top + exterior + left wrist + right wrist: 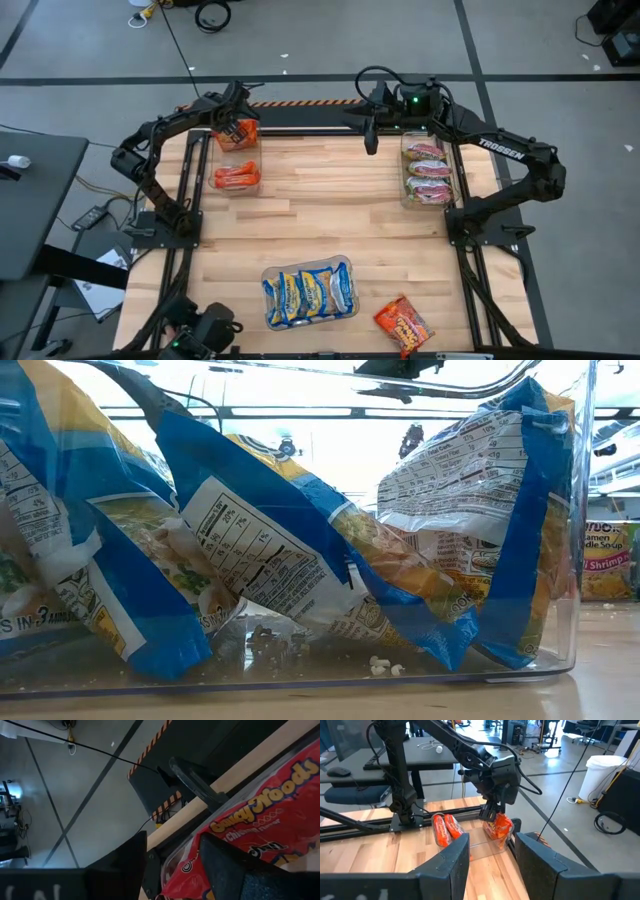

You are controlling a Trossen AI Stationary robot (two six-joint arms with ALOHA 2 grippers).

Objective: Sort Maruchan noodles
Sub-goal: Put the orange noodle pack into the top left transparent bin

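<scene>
My left gripper (237,130) is at the table's far left, part open by an orange-red noodle packet (501,827) in the far end of a clear bin (236,163). Two more orange-red packets (235,178) lie in that bin. My right gripper (492,860) waits open, touching nothing, at the far middle of the table (370,137). Green-and-pink packets (428,170) fill a clear bin at the far right. Blue-and-yellow packets (308,292) stand leaning in a near bin (585,510). One orange-red packet (402,325) lies flat on the table near its right corner. My left gripper holds its two fingers apart by the orange-red packet's upper end (186,869), coming from above and pointing down. The packet rests below the fingers, in the far end of the clear bin (485,845).
The wooden table (320,215) has a wide bare middle between the three bins. A black frame rail (300,118) runs along the far edge. A green-and-pink packet shows past the near bin's wall in the low view (608,560).
</scene>
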